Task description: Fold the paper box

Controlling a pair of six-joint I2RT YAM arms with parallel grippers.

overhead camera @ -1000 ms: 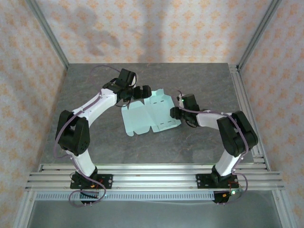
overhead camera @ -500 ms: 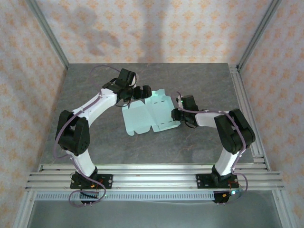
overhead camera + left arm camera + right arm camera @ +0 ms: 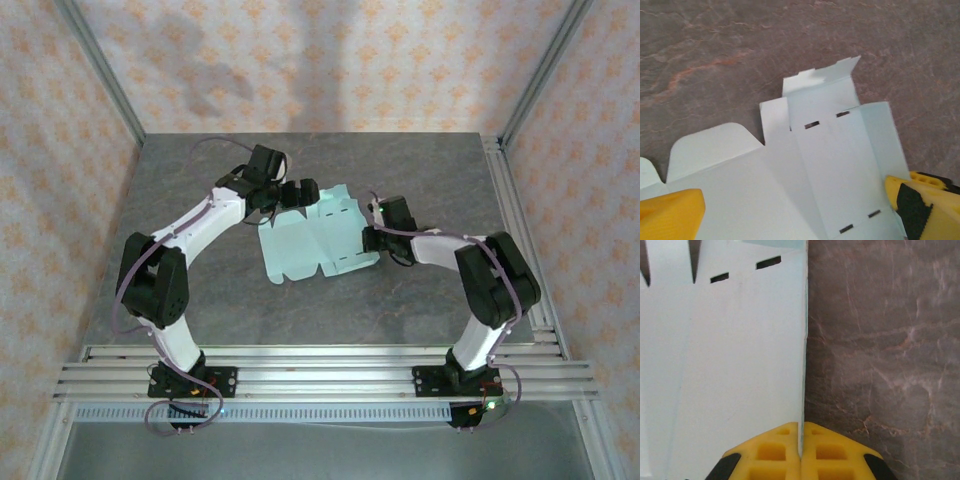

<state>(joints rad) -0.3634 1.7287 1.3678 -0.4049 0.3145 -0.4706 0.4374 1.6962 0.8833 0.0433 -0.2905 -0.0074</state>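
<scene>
Right pincer (image 3: pixel 801 434) clamps the paper box (image 3: pixel 730 365) edge, likely to lift that panel; left pincer (image 3: pixel 795 217) gapes wide over the sheet's opposite end, ready to brace.

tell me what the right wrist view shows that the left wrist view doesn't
Right wrist view: the right gripper shut on one edge of the paper box. Left wrist view: the left gripper wide open over the sheet, and the sheet's tabbed end. Both: the pale card with its small slots, on the grey table.
</scene>
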